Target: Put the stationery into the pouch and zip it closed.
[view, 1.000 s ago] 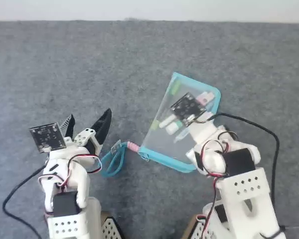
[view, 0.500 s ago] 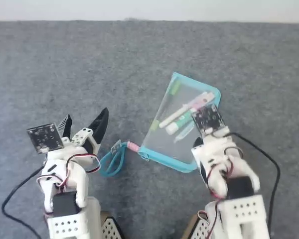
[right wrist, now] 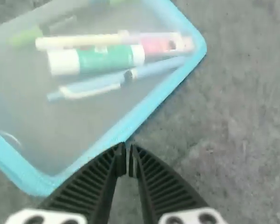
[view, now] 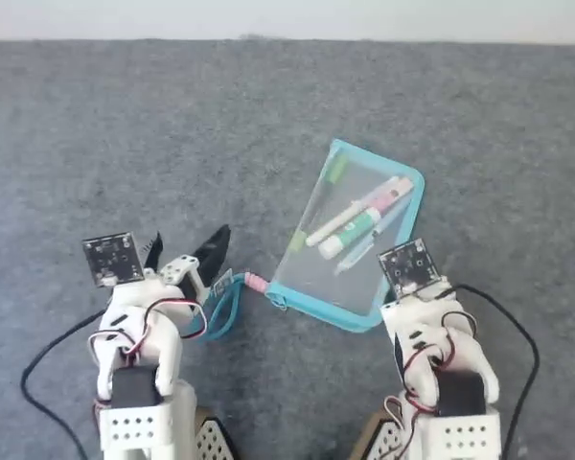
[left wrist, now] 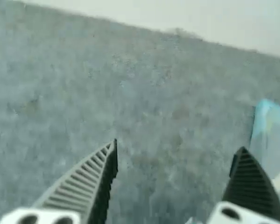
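Note:
A clear pouch (view: 350, 240) with a light blue border lies on the grey carpet, with a pink pen, a green-labelled tube and a blue pen inside (right wrist: 107, 56). Its zip end carries a pink tab (view: 255, 284) and a blue cord loop (view: 218, 311). My left gripper (view: 184, 251) stands open just left of the loop, nothing between its fingers (left wrist: 97, 184); the pouch's edge (left wrist: 266, 135) shows beside one finger. My right gripper (right wrist: 127, 154) is shut and empty, its tips at the pouch's right border, short of the near right corner.
Grey carpet (view: 153, 125) covers the table on all sides of the pouch, with a pale wall along the far edge (view: 287, 17). Both arm bases and their cables stand at the near edge.
My right arm came lower and its gripper closed. My left gripper shifted right and lower, closer to the cord loop.

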Motion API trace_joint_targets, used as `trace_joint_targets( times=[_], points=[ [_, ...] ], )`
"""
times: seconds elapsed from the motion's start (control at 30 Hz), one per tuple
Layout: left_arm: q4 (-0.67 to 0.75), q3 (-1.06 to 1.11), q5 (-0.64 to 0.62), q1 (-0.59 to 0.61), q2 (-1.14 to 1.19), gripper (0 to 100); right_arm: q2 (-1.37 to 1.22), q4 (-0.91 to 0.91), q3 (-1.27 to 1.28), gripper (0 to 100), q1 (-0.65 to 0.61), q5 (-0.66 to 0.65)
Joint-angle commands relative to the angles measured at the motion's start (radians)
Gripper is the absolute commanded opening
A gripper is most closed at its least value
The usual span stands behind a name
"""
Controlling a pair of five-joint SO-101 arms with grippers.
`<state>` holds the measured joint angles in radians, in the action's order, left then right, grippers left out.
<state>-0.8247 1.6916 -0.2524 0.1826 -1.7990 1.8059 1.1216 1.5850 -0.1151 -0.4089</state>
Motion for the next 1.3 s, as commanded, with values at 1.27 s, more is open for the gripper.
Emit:
trace_joint_targets(
  times=[1.27],
  points=[
    [-0.319, -0.008, 0.028, -0.008, -0.015, 36, 0.008, 0.059, 0.097, 1.6, 0.025, -0.029]
  ],
)
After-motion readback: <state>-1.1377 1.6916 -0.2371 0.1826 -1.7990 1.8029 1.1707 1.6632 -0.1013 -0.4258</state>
